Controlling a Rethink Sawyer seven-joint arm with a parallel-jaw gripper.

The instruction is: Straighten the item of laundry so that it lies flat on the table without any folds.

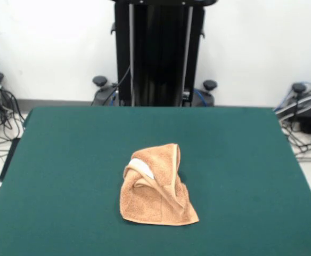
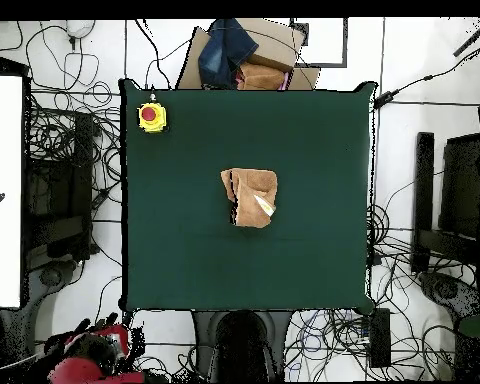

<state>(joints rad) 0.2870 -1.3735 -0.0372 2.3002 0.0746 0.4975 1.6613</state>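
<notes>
The light orange-tan towel (image 1: 156, 186) lies in a crumpled, folded heap near the middle of the dark green table (image 1: 65, 160). Its layers overlap, one hemmed corner stands up toward the pedestal, and its white label (image 1: 143, 168) shows on the left fold. From overhead the towel (image 2: 250, 196) is a small bunched patch on the table (image 2: 314, 150), with the label (image 2: 264, 206) on its right side. The red arm with the gripper (image 2: 84, 350) is drawn back off the table at the bottom left, far from the towel. The front view shows no gripper.
A yellow box with a red button (image 2: 152, 117) sits at the table's top left corner in the overhead view. The black pedestal (image 1: 158, 53) stands behind the far edge. A cardboard box with blue cloth (image 2: 246, 55) lies beyond the table. Cables cover the floor around it.
</notes>
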